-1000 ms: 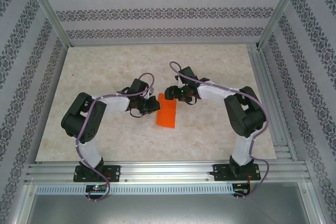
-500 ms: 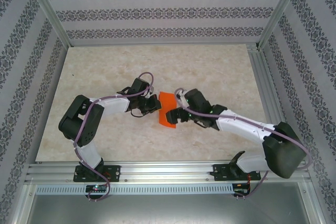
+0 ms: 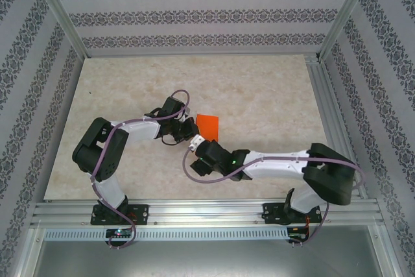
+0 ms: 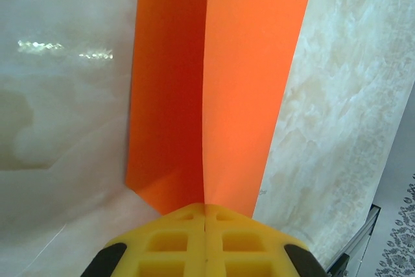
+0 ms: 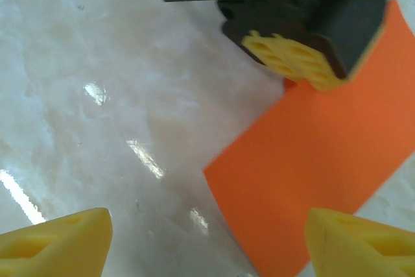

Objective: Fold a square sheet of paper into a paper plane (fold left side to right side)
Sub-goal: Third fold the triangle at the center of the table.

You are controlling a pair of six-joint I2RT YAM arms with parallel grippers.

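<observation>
Pinching sheet edge: left pincer | right pincer spread over sheet corner

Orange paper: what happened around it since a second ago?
The right gripper swung from the far end of the thin bright orange folded sheet of paper round to its near end. It now hovers open above it. The left gripper stayed shut on the paper's edge, and the marbled table is unchanged.

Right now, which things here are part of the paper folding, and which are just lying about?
In the job: orange square sheet of paper; left gripper, shut on its edge; right gripper, open nearby.
Just surroundings: marble table; patterned walls; metal frame.
</observation>
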